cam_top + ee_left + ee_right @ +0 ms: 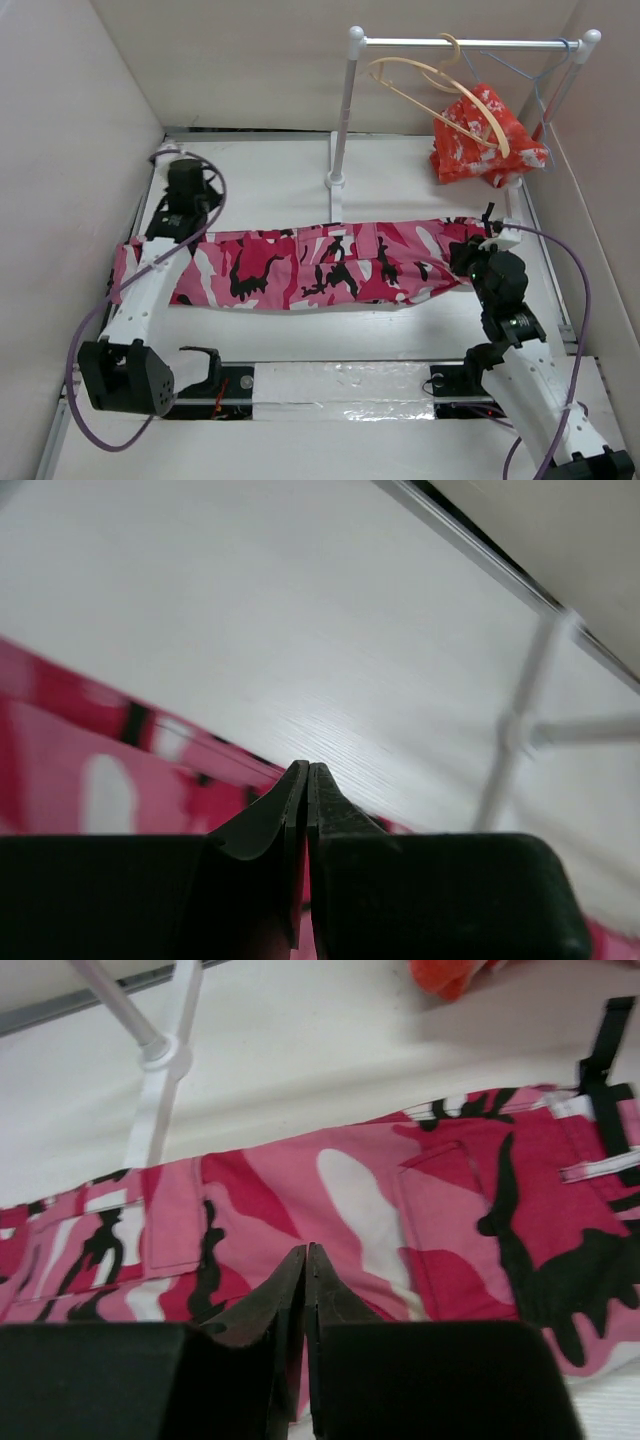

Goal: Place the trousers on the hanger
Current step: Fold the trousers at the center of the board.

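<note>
Two tools, each with its fingers pressed together: the left tool (307, 770) sits at the far edge of the trousers (330, 265) near their left end, the right tool (305, 1250) over their right end. Neither view shows cloth caught between the fingers. The trousers lie spread flat across the bench (260, 180), well apart from the hanger (432, 68), which hangs on the rail (460, 43) beside a red-orange garment (485, 140). The step in hand looks like taking hold of the cloth. To do it well, each tool should part its fingers, press onto an edge and pinch a real fold before lifting. Both ends should rise evenly so the length does not drag.
</note>
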You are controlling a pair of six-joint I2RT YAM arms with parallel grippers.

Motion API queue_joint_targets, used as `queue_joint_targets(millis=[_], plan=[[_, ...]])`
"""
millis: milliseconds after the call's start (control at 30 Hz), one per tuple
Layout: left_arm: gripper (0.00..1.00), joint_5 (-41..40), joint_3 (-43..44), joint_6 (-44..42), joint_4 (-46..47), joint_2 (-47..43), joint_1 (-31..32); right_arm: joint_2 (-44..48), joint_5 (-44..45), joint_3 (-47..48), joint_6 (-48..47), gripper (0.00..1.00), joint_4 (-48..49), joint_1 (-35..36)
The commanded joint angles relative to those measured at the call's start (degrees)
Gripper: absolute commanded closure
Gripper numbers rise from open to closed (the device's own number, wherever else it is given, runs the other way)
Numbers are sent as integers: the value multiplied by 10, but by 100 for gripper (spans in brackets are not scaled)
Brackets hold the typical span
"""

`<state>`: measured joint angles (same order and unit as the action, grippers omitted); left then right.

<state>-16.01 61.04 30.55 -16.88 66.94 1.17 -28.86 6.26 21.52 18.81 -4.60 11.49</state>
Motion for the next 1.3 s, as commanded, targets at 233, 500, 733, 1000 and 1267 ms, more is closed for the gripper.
queue_joint_targets(millis=[233,500,733,1000,1267], plan=[[100,60,-103,77,274,57,306,-78,73,11,59,0,-8,-151],[98,26,-236,50,395,8,384,-198,-21,-4,101,0,83,-313],[92,-25,-289,9,427,-25,419,-348,-161,-3,113,2,144,-422],[89,17,-296,-10,431,-57,419,-419,-193,9,159,25,198,-431],[89,10,-290,-15,423,-28,419,-347,-204,-10,158,98,245,-415]])
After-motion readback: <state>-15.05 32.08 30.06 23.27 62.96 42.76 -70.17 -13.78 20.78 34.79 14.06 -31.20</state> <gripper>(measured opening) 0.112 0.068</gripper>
